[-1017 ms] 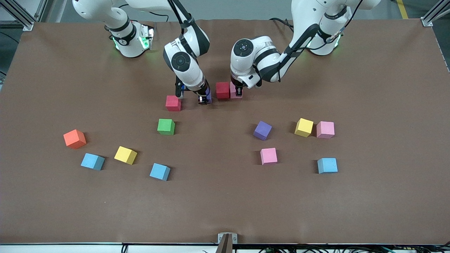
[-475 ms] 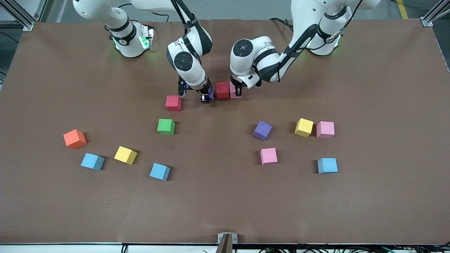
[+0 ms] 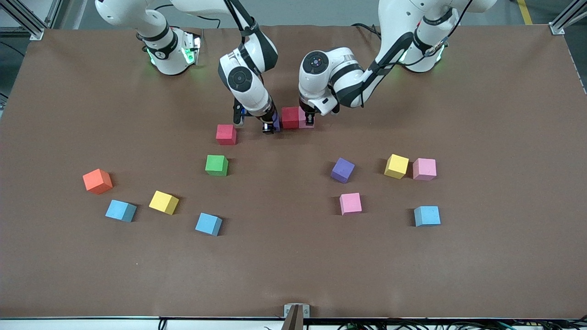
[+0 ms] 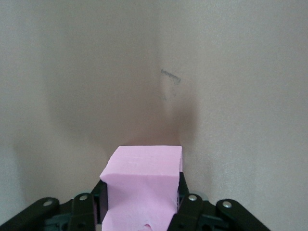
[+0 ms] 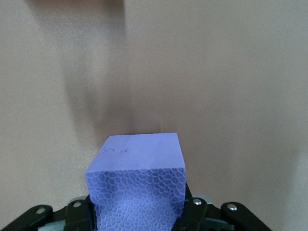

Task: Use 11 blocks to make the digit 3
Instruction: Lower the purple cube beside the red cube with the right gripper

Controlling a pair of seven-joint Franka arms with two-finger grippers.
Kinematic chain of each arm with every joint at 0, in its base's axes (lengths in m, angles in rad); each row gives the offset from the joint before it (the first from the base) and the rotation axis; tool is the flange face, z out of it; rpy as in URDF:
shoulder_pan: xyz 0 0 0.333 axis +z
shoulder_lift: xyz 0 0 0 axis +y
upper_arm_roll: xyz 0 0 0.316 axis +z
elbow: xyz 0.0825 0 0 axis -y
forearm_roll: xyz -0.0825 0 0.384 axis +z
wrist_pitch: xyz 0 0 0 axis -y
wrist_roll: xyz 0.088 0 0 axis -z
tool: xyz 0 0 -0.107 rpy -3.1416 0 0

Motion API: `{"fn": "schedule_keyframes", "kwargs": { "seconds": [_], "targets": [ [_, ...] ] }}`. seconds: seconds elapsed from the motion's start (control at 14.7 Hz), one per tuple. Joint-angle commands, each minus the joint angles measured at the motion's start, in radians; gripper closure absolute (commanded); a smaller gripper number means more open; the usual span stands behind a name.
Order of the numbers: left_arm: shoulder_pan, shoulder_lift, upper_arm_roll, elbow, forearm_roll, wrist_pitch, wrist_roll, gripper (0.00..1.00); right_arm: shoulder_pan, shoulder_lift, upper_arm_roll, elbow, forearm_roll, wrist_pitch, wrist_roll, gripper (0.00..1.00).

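Observation:
My right gripper (image 3: 269, 126) is shut on a purple cube (image 3: 275, 122), low at the table and close beside a red cube (image 3: 290, 118). My left gripper (image 3: 310, 120) is shut on a pink cube (image 3: 303, 118) that touches the red cube's other flank. The left wrist view shows the pink cube (image 4: 142, 185) between the fingers of the left gripper (image 4: 141, 195). The right wrist view shows the purple cube (image 5: 137, 185) in the right gripper (image 5: 137, 202). A second red cube (image 3: 226, 134) and a green cube (image 3: 216, 165) lie nearer the front camera.
Loose cubes lie nearer the camera: orange (image 3: 97, 181), light blue (image 3: 121, 211), yellow (image 3: 163, 202) and light blue (image 3: 208, 224) toward the right arm's end; purple (image 3: 342, 170), yellow (image 3: 396, 166), pink (image 3: 424, 169), pink (image 3: 350, 203) and light blue (image 3: 427, 216) toward the left arm's end.
My right gripper has carried the purple cube sideways up to the red cube. My left gripper and its pink cube shifted slightly toward the red cube.

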State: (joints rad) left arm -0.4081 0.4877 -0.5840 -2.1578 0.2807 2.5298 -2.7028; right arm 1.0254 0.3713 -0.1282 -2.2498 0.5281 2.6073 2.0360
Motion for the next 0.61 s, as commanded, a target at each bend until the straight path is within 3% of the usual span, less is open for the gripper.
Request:
{"fn": "schedule_keyframes", "kwargs": {
  "seconds": [0.0,0.54],
  "targets": [
    [-0.009,0.023,0.000,0.021,0.017,-0.011,-0.014,0.87,0.016,-0.011,0.010,-0.016,0.033,0.013,0.009,1.00],
    [-0.009,0.032,0.000,0.021,0.017,-0.011,-0.014,0.81,0.016,-0.011,0.019,-0.017,0.056,0.010,0.007,1.00]
  ]
}}
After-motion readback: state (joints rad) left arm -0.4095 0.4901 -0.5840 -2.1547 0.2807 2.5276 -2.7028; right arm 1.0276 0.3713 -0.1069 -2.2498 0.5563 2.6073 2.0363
